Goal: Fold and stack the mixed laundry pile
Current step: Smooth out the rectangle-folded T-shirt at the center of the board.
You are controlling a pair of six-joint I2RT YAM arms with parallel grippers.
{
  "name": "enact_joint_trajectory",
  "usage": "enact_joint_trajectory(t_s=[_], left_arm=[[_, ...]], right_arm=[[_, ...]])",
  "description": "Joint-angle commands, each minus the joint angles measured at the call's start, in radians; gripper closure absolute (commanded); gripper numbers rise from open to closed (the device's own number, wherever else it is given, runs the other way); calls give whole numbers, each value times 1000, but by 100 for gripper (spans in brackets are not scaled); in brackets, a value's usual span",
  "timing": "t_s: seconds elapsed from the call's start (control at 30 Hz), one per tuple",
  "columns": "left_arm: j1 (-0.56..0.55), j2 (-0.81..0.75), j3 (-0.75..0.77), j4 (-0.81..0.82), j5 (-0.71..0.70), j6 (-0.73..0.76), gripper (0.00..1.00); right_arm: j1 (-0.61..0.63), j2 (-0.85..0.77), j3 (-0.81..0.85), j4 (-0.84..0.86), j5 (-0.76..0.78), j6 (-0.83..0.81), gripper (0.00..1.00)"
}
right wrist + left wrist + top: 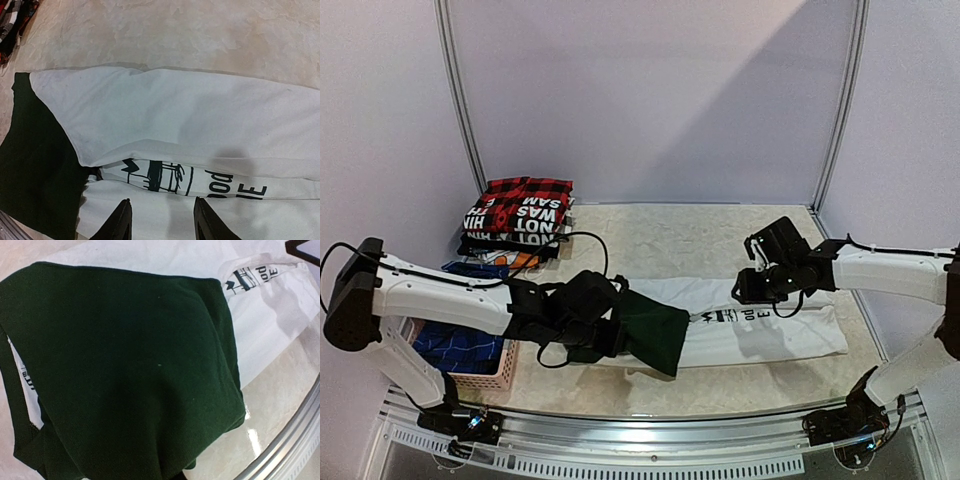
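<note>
A white T-shirt [770, 325] with black print lies folded lengthwise across the table's front. Its dark green part [655, 332] at the left end is lifted and folded over toward the right. My left gripper [618, 318] is shut on that dark green cloth [125, 370], which drapes over the fingers and hides them in the left wrist view. My right gripper [752, 285] hovers open just above the white T-shirt [175, 110], with nothing between its fingertips [125, 212]. The printed strip [165, 176] lies just ahead of the right gripper [162, 200].
A folded stack stands at the back left, with a red-and-black plaid shirt [528, 190] on a black lettered shirt [515, 218]. A pink lattice basket [480, 380] at the near left holds blue plaid cloth [455, 345]. The metal table rail [287, 450] runs along the front.
</note>
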Motion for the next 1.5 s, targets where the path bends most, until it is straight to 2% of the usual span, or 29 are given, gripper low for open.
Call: enact_joint_trajectory(t_s=[0.0,0.2,0.37,0.5,0.6,0.87,1.07,1.1,1.17,1.23,1.3,1.47], left_arm=[[32,37,19,-37,-1,-17,100],[117,61,2,17,-8,11,100],[134,58,3,-17,59,-8,99],[134,31,-26,-40,83,-30,99],[139,31,-26,-61,26,-22,99],[168,59,-14,-141,-51,-11,97],[199,98,-8,-135,-52,20,84],[203,113,-4,-136,-44,22,80],[205,109,-2,-140,-30,22,62],[200,66,-13,-145,-36,19,51],[189,-2,-19,-180,-90,8,48],[140,-104,20,-315,-266,-17,48]], right_arm=[[29,41,58,11,13,-4,57],[43,98,89,19,8,-12,57],[72,128,114,22,-2,-16,58],[133,142,140,89,-105,-38,58],[177,184,168,130,-150,-57,58],[230,309,247,124,-143,-56,58],[247,338,260,166,-174,-49,58],[250,346,266,173,-184,-49,58],[261,367,282,181,-207,-54,58],[271,384,290,186,-221,-59,58],[274,397,293,198,-235,-56,58],[276,440,322,209,-241,-51,58]])
